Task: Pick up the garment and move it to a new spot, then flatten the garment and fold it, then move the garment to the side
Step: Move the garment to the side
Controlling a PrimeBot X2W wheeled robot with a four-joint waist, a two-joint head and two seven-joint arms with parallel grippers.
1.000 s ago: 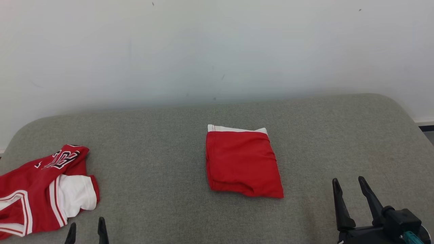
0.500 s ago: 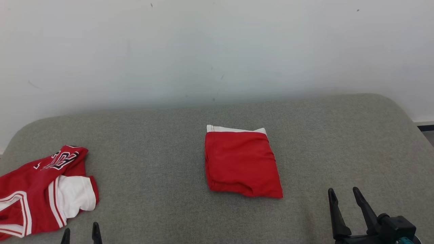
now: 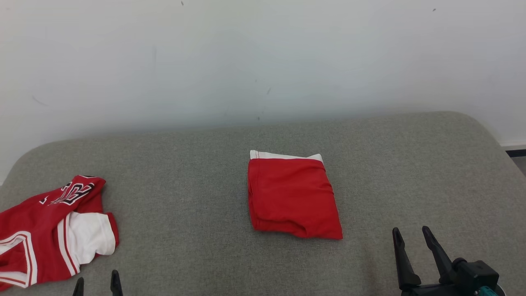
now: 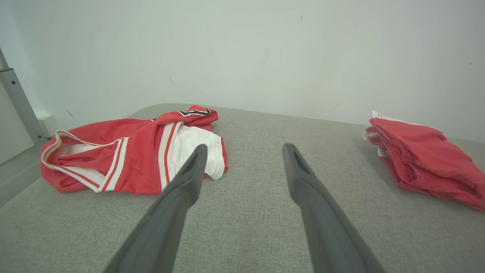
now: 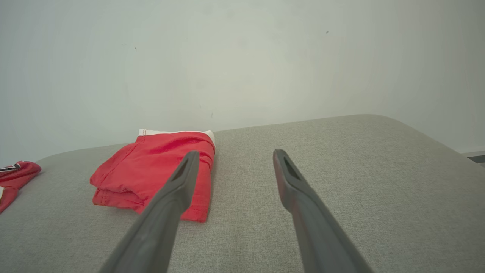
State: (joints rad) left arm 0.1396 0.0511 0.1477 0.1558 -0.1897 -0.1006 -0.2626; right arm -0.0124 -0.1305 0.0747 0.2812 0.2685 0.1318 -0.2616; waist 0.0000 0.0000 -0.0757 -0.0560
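Right gripper (image 3: 410,229) lower, base cropped

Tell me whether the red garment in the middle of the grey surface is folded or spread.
Folded: the red garment forms a compact square, with stacked layers showing along its edge.

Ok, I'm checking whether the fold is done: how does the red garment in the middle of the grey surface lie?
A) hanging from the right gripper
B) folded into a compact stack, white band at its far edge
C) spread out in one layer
B: the red garment lies as a layered rectangle on the grey surface, white band farthest away, the open right gripper clear of it.
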